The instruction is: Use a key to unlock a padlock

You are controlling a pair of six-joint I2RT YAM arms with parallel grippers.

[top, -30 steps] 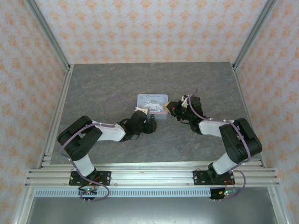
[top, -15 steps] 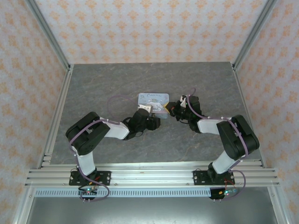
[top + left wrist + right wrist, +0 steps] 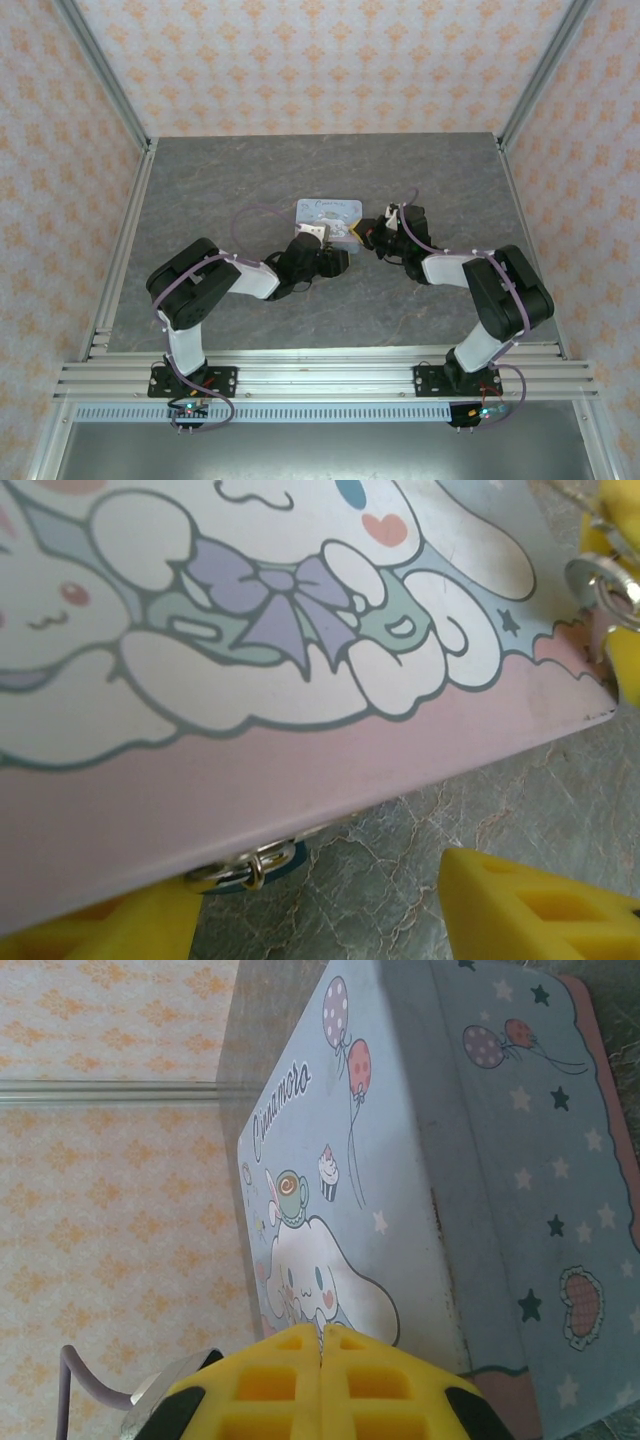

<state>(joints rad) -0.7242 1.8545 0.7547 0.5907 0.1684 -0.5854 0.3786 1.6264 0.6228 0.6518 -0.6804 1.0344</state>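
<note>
**Left arm drawn up to the near edge of the tin, where the padlock hangs.**

Over the last second the left arm [image 3: 245,280] has swung its elbow in towards the middle of the table [image 3: 220,180]. Its wrist now sits against the near side of the tin [image 3: 328,212], which has barely shifted. The left jaws stand partly open and grip nothing that shows, one yellow finger on either side of the padlock [image 3: 243,868]. The padlock is a small ringed piece with a blue part at the tin's lower edge. The right jaws, at the tin's right end, are shut, pads together. A metal ring [image 3: 601,580] lies just beside them, but whether a key is pinched cannot be told. By this reading the lock is framed for steadying and not yet opened.
</note>
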